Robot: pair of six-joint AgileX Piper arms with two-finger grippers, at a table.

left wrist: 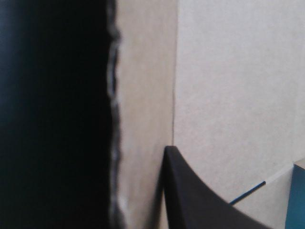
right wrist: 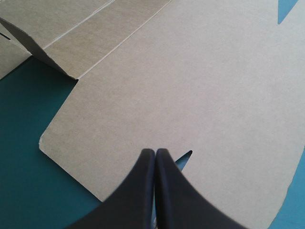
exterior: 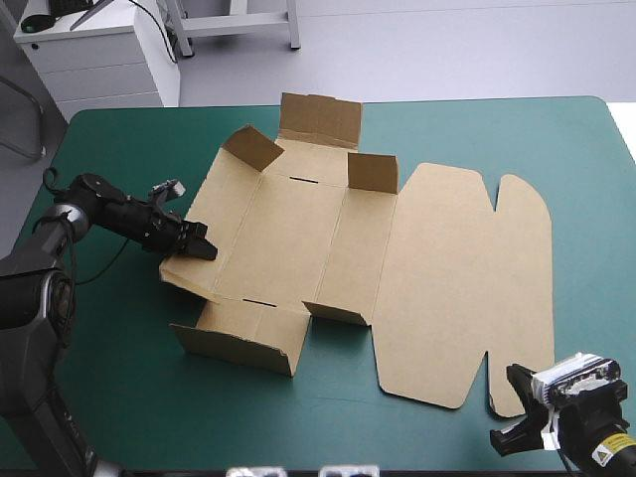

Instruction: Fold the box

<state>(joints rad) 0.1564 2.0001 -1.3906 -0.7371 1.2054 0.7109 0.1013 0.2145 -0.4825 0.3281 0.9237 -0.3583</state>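
Box [exterior: 397, 268] mid-table, left edge in left jaws, teal-green cover [exterior: 129, 397] around

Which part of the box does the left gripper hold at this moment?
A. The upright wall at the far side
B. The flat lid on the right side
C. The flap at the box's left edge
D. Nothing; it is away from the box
C: in the high view the left gripper is at the left flap of the box, and in the left wrist view board lies against its finger.
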